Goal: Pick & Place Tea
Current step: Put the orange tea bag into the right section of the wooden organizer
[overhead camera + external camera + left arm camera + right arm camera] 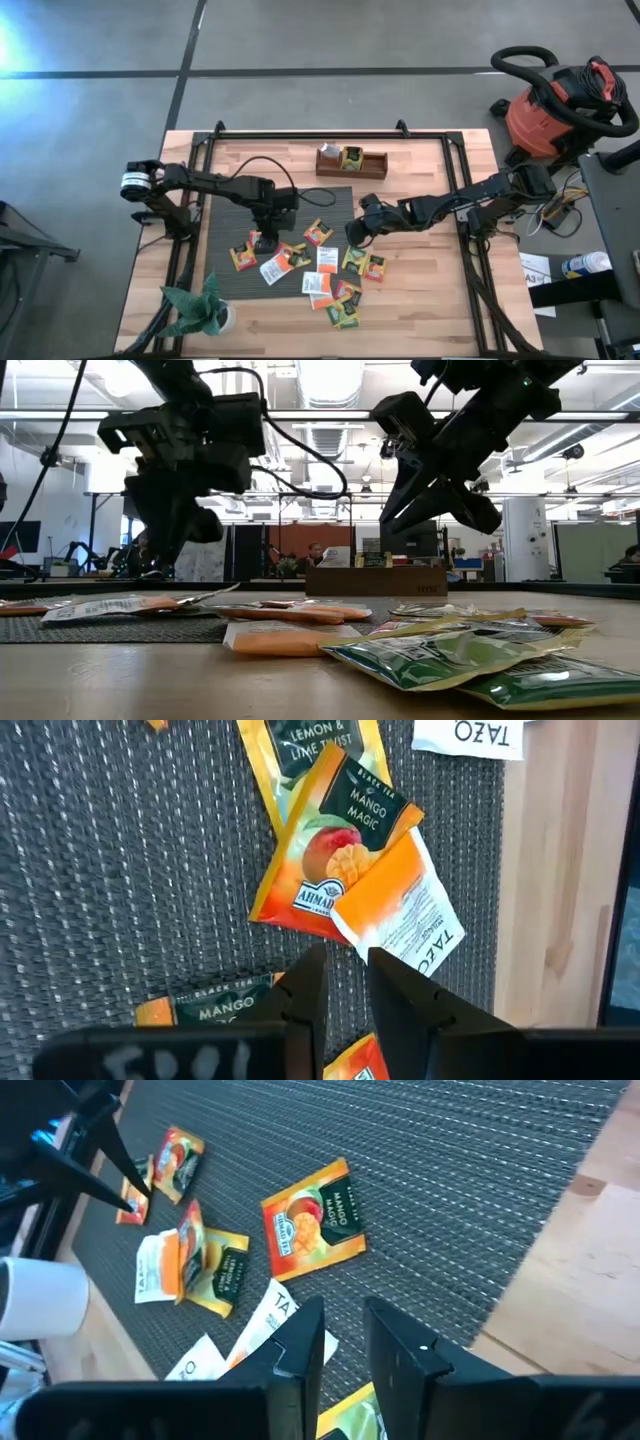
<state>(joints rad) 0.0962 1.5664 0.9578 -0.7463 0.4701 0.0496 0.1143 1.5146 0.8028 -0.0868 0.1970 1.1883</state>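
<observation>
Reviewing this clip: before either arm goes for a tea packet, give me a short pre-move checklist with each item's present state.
1. left gripper empty, fingers a little apart: ok.
2. right gripper empty, fingers a little apart: ok.
3. Both grippers up off the grey mat, as the low view shows: ok.
4. Target lies free: not ok for the Mango Magic packet ahead of the left gripper, since a Tazo packet overlaps its corner.
5. Lone Mango Magic packet ahead of the right gripper lies flat and clear: ok.
6. Room left in the wooden box: cannot tell.
</observation>
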